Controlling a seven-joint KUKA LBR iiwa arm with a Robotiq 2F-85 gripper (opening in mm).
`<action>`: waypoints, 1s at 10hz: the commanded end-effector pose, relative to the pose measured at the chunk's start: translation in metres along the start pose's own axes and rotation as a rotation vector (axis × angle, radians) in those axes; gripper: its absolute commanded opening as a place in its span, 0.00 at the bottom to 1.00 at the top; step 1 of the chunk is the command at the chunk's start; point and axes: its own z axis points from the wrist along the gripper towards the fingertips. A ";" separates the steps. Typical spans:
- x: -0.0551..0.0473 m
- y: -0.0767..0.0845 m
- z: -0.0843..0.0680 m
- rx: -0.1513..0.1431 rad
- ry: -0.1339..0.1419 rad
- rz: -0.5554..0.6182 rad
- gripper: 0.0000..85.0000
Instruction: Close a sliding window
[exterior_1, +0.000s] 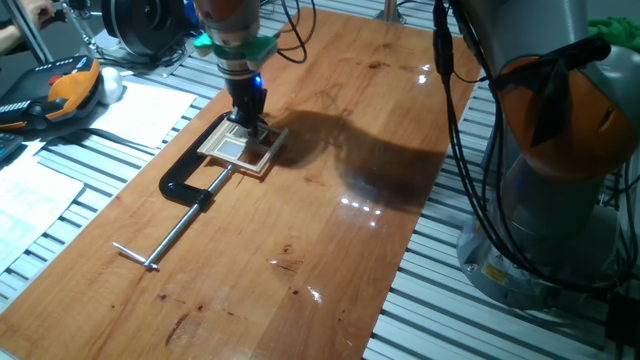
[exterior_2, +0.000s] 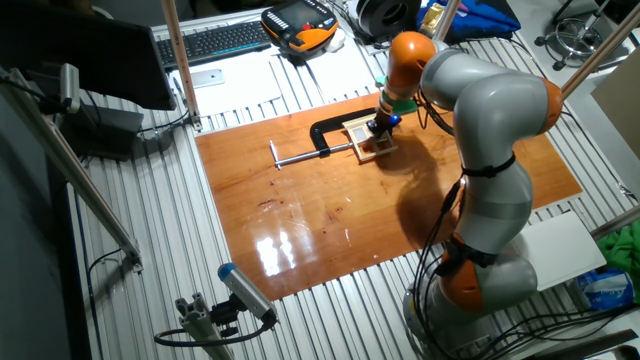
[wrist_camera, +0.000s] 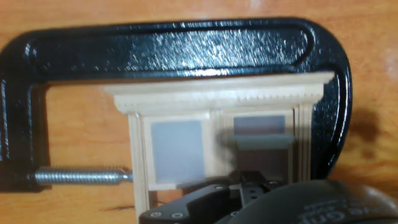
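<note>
Directly under the claw (exterior_1: 247, 122) lies the sliding window (exterior_1: 243, 147), flat on the wooden table (exterior_1: 330, 230); the fingertips seem to touch its sash, and they are fully closed. Around the window, the black C-clamp (exterior_1: 190, 177) pins the frame. The sash looks partway along its track, so closing appears unfinished. Farther off stands the arm's base (exterior_1: 560, 190).

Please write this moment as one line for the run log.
gripper: down on sliding window, fingers closed | window: flat on wooden table, held in black C-clamp | sash state: unclear
</note>
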 end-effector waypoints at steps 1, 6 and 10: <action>-0.003 0.001 0.000 0.002 0.000 0.002 0.00; -0.022 0.003 0.002 -0.004 -0.020 0.005 0.00; -0.031 0.007 -0.003 0.002 -0.024 0.012 0.00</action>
